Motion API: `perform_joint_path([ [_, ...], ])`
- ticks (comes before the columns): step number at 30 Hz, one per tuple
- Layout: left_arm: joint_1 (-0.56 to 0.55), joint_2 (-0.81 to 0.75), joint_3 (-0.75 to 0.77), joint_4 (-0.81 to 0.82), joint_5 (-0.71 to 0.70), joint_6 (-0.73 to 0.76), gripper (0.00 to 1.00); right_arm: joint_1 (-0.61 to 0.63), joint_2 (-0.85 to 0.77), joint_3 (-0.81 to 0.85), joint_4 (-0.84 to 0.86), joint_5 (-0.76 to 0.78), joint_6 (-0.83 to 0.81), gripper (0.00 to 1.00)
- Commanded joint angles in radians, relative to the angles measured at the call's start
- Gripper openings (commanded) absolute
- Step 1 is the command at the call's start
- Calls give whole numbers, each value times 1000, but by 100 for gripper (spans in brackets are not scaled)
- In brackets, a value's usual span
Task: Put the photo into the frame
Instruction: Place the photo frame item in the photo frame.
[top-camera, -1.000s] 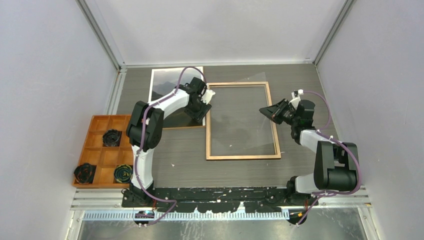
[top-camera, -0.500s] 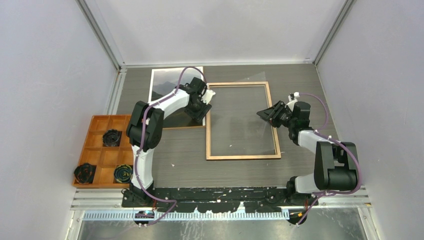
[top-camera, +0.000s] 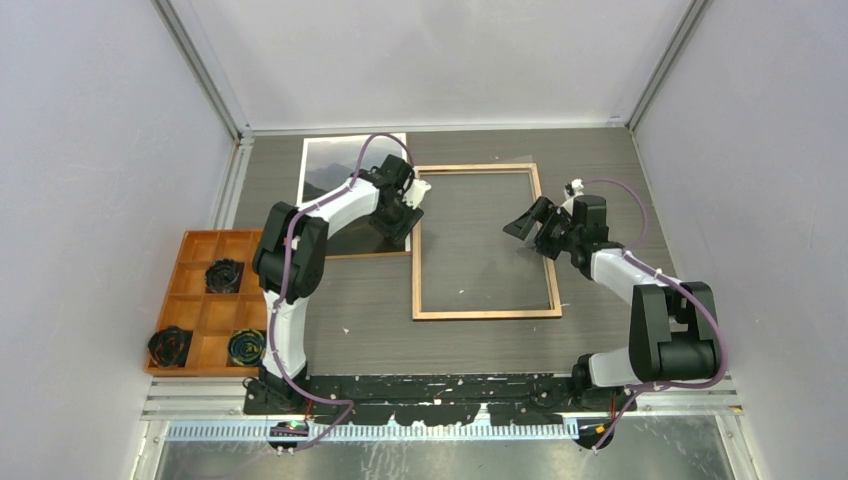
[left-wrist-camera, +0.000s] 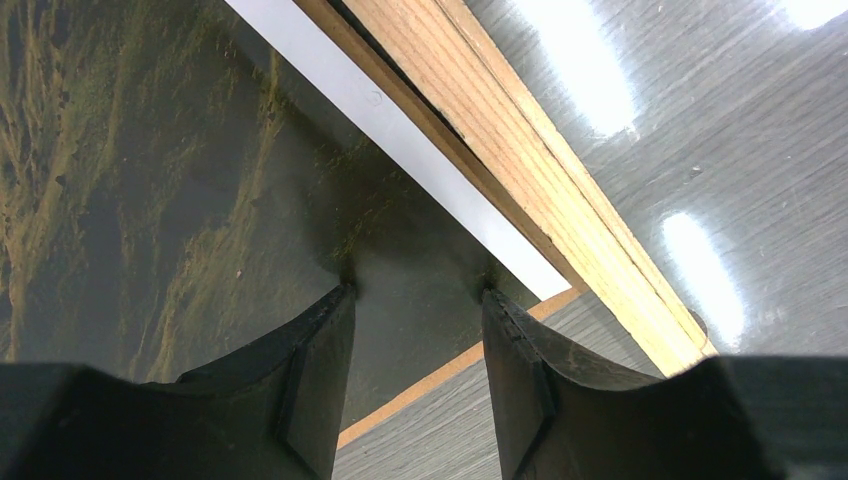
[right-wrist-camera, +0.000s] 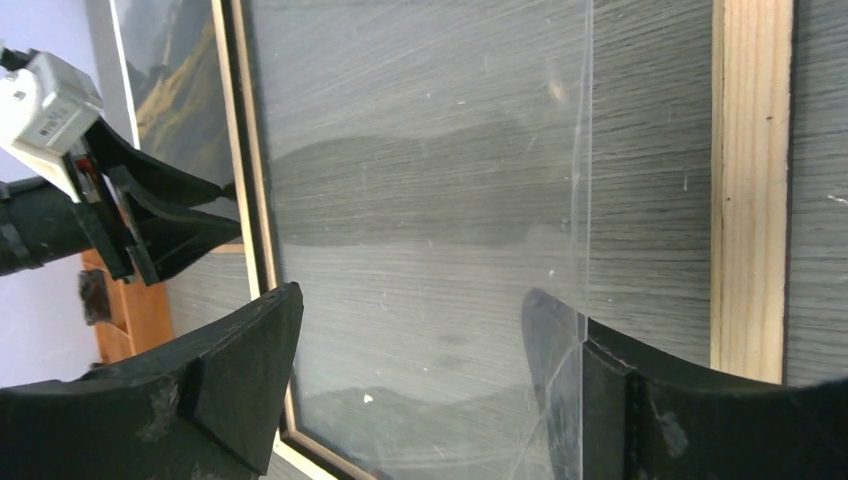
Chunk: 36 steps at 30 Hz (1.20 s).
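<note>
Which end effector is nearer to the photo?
Left. The left end effector is over the near right corner of the photo, fingertips at its surface. The right end effector is above the right part of the frame, well clear of the photo.

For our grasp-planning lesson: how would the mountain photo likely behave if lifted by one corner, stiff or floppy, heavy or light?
Probably floppy and light: the photo looks paper-thin, so it would likely sag from a corner. It lies flush on the brown board, so the left gripper may struggle to catch an edge.
</note>
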Motion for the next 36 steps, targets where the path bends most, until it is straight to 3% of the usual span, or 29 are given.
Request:
perform_joint_path([
  [1, -3, -7, -16, 25, -2, 18, 51, 38, -21, 77, -115, 76, -85, 88],
  [14, -3, -11, -23, 27, -7, 24, 51, 68, -12, 173, -271, 173, -196, 96],
  [36, -3, -18, -26, 29, -11, 31, 51, 68, 8, 225, -380, 280, -271, 98],
])
